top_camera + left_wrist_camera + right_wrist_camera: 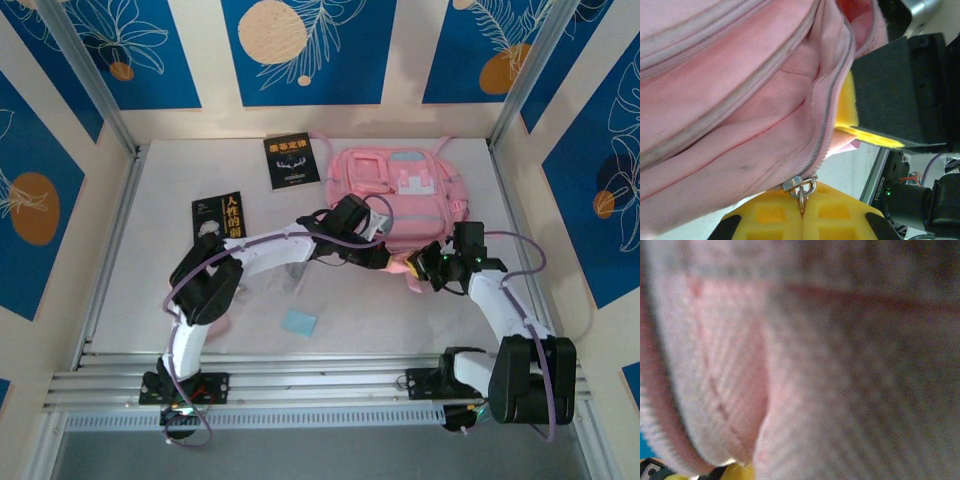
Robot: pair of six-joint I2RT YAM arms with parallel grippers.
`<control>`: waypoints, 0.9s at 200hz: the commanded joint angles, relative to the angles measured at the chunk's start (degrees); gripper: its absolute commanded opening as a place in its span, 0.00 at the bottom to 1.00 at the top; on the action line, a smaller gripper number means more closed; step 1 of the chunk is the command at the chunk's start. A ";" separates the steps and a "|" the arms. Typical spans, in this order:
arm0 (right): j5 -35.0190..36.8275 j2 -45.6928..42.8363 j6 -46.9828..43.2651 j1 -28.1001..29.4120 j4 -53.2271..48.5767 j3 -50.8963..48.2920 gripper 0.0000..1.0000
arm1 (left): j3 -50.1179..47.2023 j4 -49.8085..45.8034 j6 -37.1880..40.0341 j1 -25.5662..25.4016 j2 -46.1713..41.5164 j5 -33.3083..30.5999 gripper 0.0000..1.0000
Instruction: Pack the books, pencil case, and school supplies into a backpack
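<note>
The pink backpack lies flat at the back of the table. My left gripper is at its near edge, its yellow fingers shut on the metal zipper pull of a partly open zipper. My right gripper is right beside it, shut on a fold of the backpack's fabric; its yellow finger presses by the zipper edge. Two black books lie to the left. The light-blue pad lies in front. The pencil case is partly hidden by the left arm.
A faint clear plastic bag lies under the left arm's forearm. Metal frame posts and blue patterned walls close in the table on three sides. A ribbed rail runs along the near edge by the arm bases.
</note>
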 commanded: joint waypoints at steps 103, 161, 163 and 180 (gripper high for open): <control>0.51 -7.06 -14.44 -9.44 -11.84 2.89 0.00 | -3.56 -2.70 15.21 17.30 -3.05 -24.75 0.00; 0.88 -7.23 -16.06 -11.09 -13.69 3.46 0.00 | 4.08 3.95 10.09 20.25 4.87 -32.71 0.00; 0.89 -7.30 -16.06 -11.17 -13.75 3.53 0.00 | 4.25 3.98 9.80 20.24 5.06 -32.72 0.00; 0.83 -7.66 -15.97 -11.36 -14.18 3.93 0.00 | 6.70 4.37 7.78 20.16 7.33 -29.02 0.00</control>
